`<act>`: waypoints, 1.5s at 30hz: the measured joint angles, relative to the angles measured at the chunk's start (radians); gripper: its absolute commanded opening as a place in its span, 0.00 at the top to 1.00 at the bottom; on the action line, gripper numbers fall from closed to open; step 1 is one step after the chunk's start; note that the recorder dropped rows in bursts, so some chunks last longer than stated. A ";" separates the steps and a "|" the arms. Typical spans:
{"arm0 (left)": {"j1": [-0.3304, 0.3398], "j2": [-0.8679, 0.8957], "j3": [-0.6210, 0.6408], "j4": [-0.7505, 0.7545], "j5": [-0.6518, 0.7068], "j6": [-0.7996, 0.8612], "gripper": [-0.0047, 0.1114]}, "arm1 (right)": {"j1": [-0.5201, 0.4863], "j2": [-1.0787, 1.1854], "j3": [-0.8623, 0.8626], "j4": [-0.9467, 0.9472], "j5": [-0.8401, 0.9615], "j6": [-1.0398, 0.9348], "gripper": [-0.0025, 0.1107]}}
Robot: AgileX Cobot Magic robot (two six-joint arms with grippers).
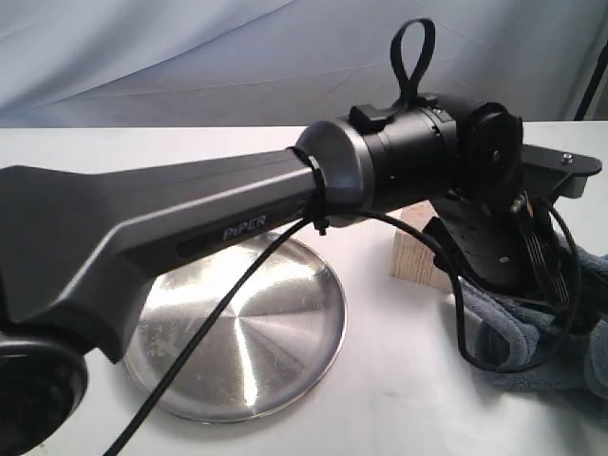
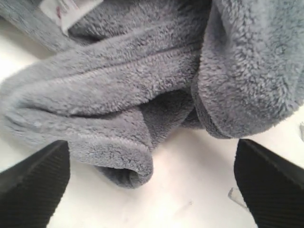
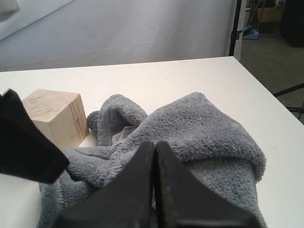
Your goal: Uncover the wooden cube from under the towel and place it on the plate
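The wooden cube (image 3: 52,116) stands uncovered on the white table beside the towel; in the exterior view the cube (image 1: 416,255) shows partly behind the left arm, to the right of the plate (image 1: 237,332). The blue-grey towel (image 3: 199,128) lies crumpled with its white label (image 3: 124,134) showing. My left gripper (image 2: 152,190) hovers open just above a fold of the towel (image 2: 118,118), with the fingers (image 2: 33,190) wide apart and nothing held. My right gripper (image 3: 155,147) is shut with its fingers pressed together, held well above the table and pointing nearly level toward the towel from its near side.
The left arm (image 1: 190,228) stretches across the exterior view over the plate, its cable (image 1: 218,323) hanging down. The table's right edge (image 3: 266,90) lies close beyond the towel. A grey backdrop (image 1: 237,57) stands behind the table.
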 measured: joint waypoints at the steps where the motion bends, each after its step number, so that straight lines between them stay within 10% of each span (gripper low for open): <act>1: 0.000 -0.013 0.000 0.028 0.000 0.000 0.20 | 0.000 0.000 0.000 0.000 0.000 0.000 0.98; 10: 0.003 -0.079 0.000 0.545 0.013 -0.305 0.20 | 0.000 0.000 0.000 0.000 0.000 0.000 0.98; 20: 0.136 -0.066 0.000 0.508 0.045 -0.400 0.40 | 0.000 0.000 0.000 0.000 0.000 0.000 0.98; 28: 0.177 -0.062 0.000 0.505 0.204 -0.380 0.23 | 0.000 0.000 0.000 0.000 0.000 0.000 0.98; 45: 0.063 0.058 -0.209 0.423 0.190 -0.376 0.21 | 0.000 0.000 0.000 0.000 0.000 0.000 0.98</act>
